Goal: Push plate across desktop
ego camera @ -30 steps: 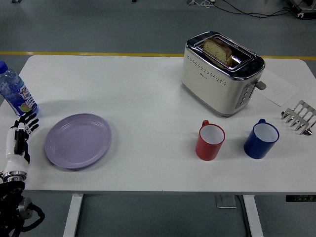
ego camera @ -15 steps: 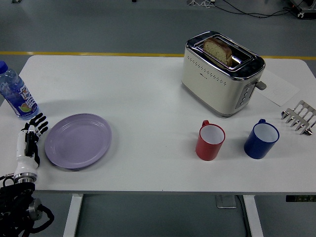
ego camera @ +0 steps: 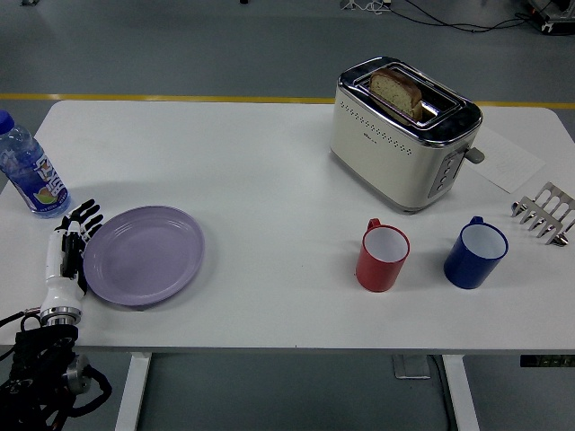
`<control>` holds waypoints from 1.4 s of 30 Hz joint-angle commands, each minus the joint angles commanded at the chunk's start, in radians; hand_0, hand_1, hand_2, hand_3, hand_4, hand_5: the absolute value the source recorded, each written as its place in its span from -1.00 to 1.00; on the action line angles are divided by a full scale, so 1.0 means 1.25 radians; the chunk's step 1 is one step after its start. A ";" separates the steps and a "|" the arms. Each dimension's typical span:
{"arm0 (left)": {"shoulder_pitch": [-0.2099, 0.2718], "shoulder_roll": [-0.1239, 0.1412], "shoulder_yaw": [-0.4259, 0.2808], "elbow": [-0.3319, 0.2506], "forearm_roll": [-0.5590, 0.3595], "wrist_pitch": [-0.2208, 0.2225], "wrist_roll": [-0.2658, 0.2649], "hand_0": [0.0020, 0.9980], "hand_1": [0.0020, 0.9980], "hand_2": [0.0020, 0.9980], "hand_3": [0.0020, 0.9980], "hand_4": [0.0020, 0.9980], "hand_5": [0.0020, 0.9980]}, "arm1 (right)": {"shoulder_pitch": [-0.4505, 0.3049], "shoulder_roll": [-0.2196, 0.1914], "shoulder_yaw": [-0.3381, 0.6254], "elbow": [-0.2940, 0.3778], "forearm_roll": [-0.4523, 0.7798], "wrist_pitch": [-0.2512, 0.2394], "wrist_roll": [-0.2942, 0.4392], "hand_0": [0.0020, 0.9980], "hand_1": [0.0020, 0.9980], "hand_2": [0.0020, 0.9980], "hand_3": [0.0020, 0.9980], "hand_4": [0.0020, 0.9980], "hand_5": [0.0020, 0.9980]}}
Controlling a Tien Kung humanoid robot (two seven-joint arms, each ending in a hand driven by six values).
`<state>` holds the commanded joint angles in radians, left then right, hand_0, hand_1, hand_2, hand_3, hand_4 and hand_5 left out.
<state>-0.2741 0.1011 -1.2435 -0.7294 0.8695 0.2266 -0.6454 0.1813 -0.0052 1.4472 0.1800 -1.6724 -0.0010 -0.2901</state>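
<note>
A lavender plate lies flat on the white table at the front left. My left hand comes in from the lower left with its fingers straight and spread. Its fingertips touch the plate's left rim. The hand holds nothing. My right hand is out of view.
A water bottle stands at the left edge, just behind my hand. A toaster with bread stands at the back right. A red mug and a blue mug stand right of centre. A metal rack sits at the right edge.
My left hand has moved right, from beside the bottle up to the plate's left rim. The plate has shifted slightly to the right.
</note>
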 joint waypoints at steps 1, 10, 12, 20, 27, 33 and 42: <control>-0.003 -0.002 0.002 0.001 -0.002 0.000 0.000 0.53 0.58 0.61 0.50 -0.29 1.00 | 0.000 0.000 0.001 0.000 -0.001 0.000 0.000 0.28 0.22 0.30 0.17 -0.27 -0.67; -0.025 -0.025 0.042 0.014 -0.035 0.008 0.000 0.53 0.58 0.61 0.49 -0.29 1.00 | 0.004 0.000 0.000 0.000 -0.003 0.002 0.001 0.28 0.22 0.30 0.17 -0.27 -0.67; -0.029 -0.026 0.050 0.013 -0.038 0.008 0.000 0.53 0.58 0.61 0.49 -0.29 1.00 | 0.005 0.000 0.000 0.000 -0.003 0.002 0.001 0.28 0.22 0.30 0.17 -0.27 -0.67; -0.045 -0.031 0.091 0.008 -0.062 0.011 0.000 0.52 0.58 0.61 0.49 -0.29 1.00 | 0.008 0.001 0.000 0.000 -0.004 0.003 0.001 0.28 0.22 0.29 0.17 -0.28 -0.67; -0.063 -0.038 0.155 0.006 -0.100 0.014 0.000 0.52 0.57 0.61 0.49 -0.29 1.00 | 0.008 0.001 0.002 0.000 -0.009 0.004 0.001 0.28 0.22 0.29 0.17 -0.28 -0.67; -0.078 -0.038 0.231 -0.002 -0.138 0.024 0.000 0.52 0.58 0.61 0.49 -0.29 1.00 | 0.007 0.000 0.001 0.000 -0.008 0.005 0.001 0.28 0.22 0.29 0.17 -0.28 -0.67; -0.108 -0.050 0.327 -0.014 -0.225 0.047 0.000 0.52 0.58 0.62 0.49 -0.29 1.00 | 0.007 0.000 0.002 0.000 -0.010 0.006 0.001 0.28 0.22 0.29 0.17 -0.28 -0.67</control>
<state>-0.4094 0.0382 -0.8354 -0.7467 0.5879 0.2857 -0.6454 0.1905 -0.0053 1.4491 0.1800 -1.6848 0.0064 -0.2884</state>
